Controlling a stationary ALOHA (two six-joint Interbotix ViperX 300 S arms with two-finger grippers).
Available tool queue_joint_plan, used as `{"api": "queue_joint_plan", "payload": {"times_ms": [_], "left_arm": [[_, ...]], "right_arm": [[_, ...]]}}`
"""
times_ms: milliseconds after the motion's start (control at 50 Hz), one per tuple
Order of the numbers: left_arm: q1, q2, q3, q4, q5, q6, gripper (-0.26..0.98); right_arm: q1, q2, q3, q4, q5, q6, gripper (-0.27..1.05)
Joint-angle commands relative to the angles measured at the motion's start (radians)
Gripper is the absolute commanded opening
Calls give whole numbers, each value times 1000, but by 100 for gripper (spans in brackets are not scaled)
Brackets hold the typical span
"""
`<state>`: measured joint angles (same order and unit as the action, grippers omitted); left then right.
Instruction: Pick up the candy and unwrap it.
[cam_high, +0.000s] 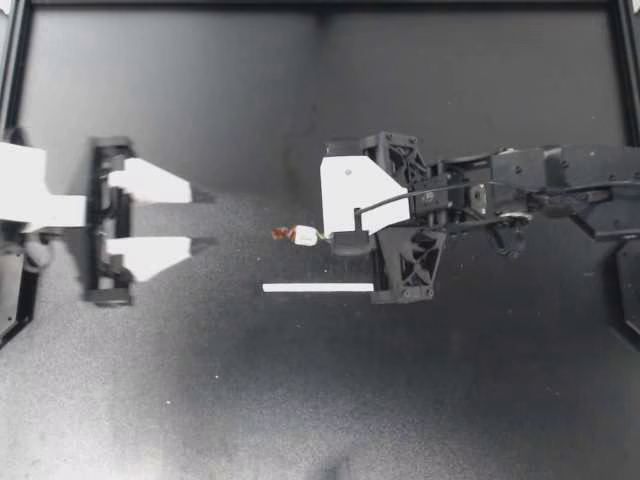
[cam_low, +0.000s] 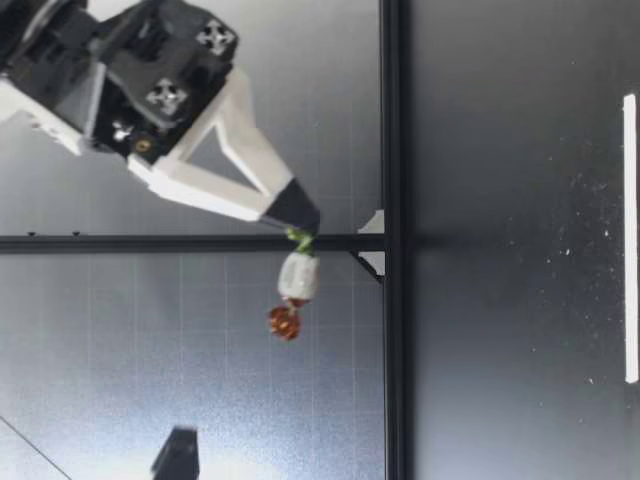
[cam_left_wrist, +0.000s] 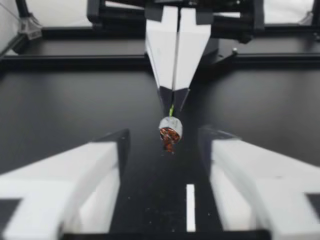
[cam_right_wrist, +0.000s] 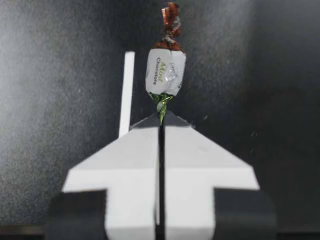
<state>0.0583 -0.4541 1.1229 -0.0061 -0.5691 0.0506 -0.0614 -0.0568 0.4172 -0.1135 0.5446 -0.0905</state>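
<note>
Above the table (cam_high: 480, 400), my right gripper (cam_high: 338, 240) is clenched on the candy (cam_high: 305, 236) by its green twist. My left gripper (cam_high: 205, 220) stands released, well apart. Pickup judged complete; next, it must pinch the brown twist.

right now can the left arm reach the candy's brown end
Probably yes: my left gripper is open, the candy turns its brown end to it with nothing between, and my right gripper holds only the green end.
</note>
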Motion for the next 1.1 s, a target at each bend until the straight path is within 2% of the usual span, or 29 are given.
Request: {"api": "queue_joint_plan", "payload": {"times_ms": [0, 300, 520, 660, 880, 1080], "left_arm": [[2, 32, -46, -2, -11, -3, 57], [-14, 127, -94, -3, -11, -3, 57], [-14, 127, -100, -3, -12, -3, 57], [-14, 133, -107, -3, -14, -3, 52], [-14, 146, -112, -8, -20, 0, 30], [-14, 141, -103, -8, -21, 2, -5]], "right_arm": [[-2, -32, -40, -3, -3, -6, -17], [-6, -20, -87, -37, -2, -32, -18], [-6, -8, -94, -43, -2, -31, -18], [-6, -6, -97, -41, -2, -31, -18], [-6, 0, -97, -41, -2, -31, -18], [-6, 0, -97, -41, 0, -28, -17]]}}
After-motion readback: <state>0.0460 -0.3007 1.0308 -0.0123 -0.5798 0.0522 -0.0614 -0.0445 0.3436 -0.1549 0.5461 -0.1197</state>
